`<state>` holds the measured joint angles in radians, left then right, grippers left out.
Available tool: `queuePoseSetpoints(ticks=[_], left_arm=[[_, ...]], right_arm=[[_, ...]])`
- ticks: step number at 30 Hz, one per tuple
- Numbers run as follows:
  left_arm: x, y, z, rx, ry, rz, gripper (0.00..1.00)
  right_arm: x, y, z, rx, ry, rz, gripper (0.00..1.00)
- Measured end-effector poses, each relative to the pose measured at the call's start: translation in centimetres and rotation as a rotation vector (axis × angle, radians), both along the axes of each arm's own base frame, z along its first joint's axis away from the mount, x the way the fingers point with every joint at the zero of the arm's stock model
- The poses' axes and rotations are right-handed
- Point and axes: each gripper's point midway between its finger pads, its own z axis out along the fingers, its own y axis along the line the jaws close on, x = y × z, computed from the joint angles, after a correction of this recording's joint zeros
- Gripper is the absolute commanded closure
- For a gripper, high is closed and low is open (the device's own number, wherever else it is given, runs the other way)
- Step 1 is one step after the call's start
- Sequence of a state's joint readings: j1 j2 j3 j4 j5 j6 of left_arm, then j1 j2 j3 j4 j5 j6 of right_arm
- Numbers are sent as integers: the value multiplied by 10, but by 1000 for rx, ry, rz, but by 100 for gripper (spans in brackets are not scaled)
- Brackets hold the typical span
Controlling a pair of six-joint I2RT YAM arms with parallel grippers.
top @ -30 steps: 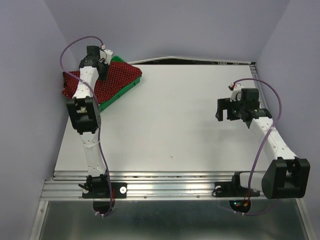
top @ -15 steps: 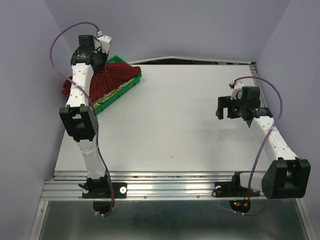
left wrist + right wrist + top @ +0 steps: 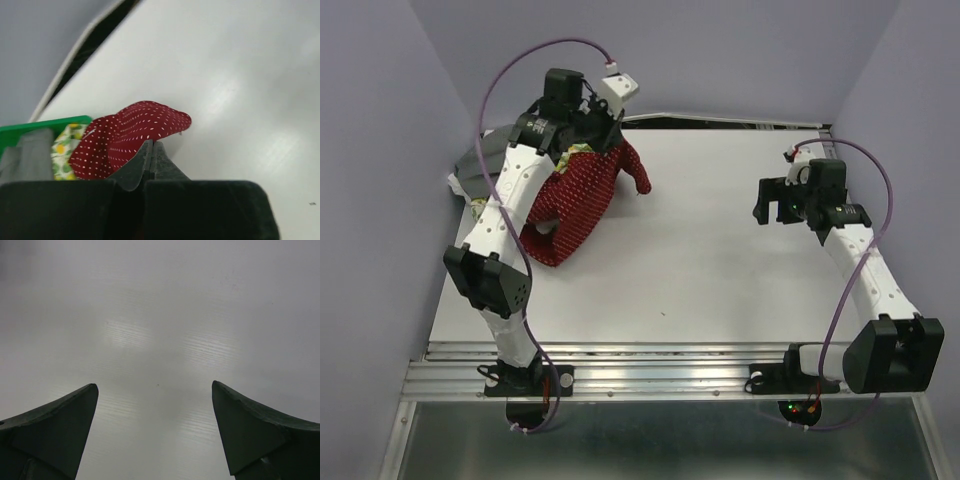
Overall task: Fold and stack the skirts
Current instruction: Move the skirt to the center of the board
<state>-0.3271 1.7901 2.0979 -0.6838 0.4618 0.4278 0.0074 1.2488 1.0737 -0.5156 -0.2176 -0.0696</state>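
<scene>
Top view: the left gripper [image 3: 588, 150] pinches the dark red dotted skirt [image 3: 578, 200], held up over the far left of the table [image 3: 700, 260]. The skirt hangs below it, its long axis slanting down toward the near left, and its low end seems to reach the table. The right gripper [image 3: 772, 208], fingers spread, hovers well apart to the right, so the left arm is nearer.

Left wrist view: the fingertips are pressed together on red cloth. Beyond lie one grey skirt [image 3: 30, 150] and one lemon-print skirt [image 3: 65, 150], by the rim of one green tray [image 3: 35, 126]. That makes three skirts.

Right wrist view: two spread fingers above the white table.
</scene>
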Motion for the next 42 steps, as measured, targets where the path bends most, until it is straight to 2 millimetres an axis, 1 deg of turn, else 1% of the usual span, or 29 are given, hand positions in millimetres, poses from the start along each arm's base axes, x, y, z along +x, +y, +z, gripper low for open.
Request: queuePoseSetpoints(ticks=[2,3,5,6,7,9,10,11,13,14,15,17,18,19,21,22,24,25,26,27,28,29,30,31,33,34,38,41,42], left_arm=[[-18,-28,-31,16,68,-77,100],[-30,-42,-52,31,118,-120,100],[-51,-62,-86,58,195,-190,100],[-63,-70,-105,76,241,-230,100],[-70,-75,-116,86,266,-253,100],[-94,-87,-147,115,334,-322,100],[-104,-90,-158,128,361,-346,98],[-113,-93,-168,142,384,-368,90],[-133,-96,-190,169,433,-414,78],[-138,-97,-196,174,448,-425,70],[-147,-98,-204,178,471,-443,59],[-157,-99,-213,180,503,-463,48],[-160,-99,-214,179,512,-465,45],[-159,-98,-213,172,515,-459,38],[-151,-95,-206,146,500,-437,33],[-145,-90,-200,127,490,-413,33],[-124,-73,-190,94,473,-342,32],[-105,-57,-184,75,456,-283,32],[-93,-47,-181,66,442,-238,32],[-73,-28,-178,58,421,-166,32],[-63,-17,-177,60,409,-126,32],[-41,10,-178,77,391,-32,32],[-36,17,-179,85,386,-6,32],[-24,33,-185,110,377,50,32],[-17,44,-197,154,380,93,33],[-16,46,-207,178,385,102,34],[-25,52,-244,251,434,125,35],[-33,59,-267,291,475,141,36],[-35,61,-270,298,482,145,36]], right_arm=[[3,0,0,2,3,-2,0],[3,0,-1,3,8,-3,0],[5,-1,-7,3,25,-5,0],[5,-1,-10,5,35,-4,0],[5,-1,-14,8,49,-2,0],[4,1,-19,15,69,5,0],[4,3,-22,21,81,13,0],[2,5,-26,32,101,24,0],[0,10,-32,54,126,48,0],[-1,12,-34,62,135,56,0],[-2,16,-37,80,150,72,0],[-3,21,-43,102,174,92,0],[-4,25,-46,122,193,104,0],[-4,28,-52,139,214,109,0],[-3,34,-61,176,256,115,1],[-3,36,-64,193,274,111,2],[1,43,-73,243,323,105,4],[5,47,-78,276,350,96,5],[7,51,-81,308,369,90,7],[11,55,-85,345,393,83,8],[14,59,-86,375,409,77,8],[18,64,-90,412,435,67,9],[24,68,-95,446,457,63,10],[28,72,-101,476,482,55,11],[40,79,-110,532,524,39,12],[45,82,-114,551,541,31,14],[69,97,-139,634,599,-13,16],[83,112,-141,676,601,-14,20],[88,118,-141,686,599,-10,20]])
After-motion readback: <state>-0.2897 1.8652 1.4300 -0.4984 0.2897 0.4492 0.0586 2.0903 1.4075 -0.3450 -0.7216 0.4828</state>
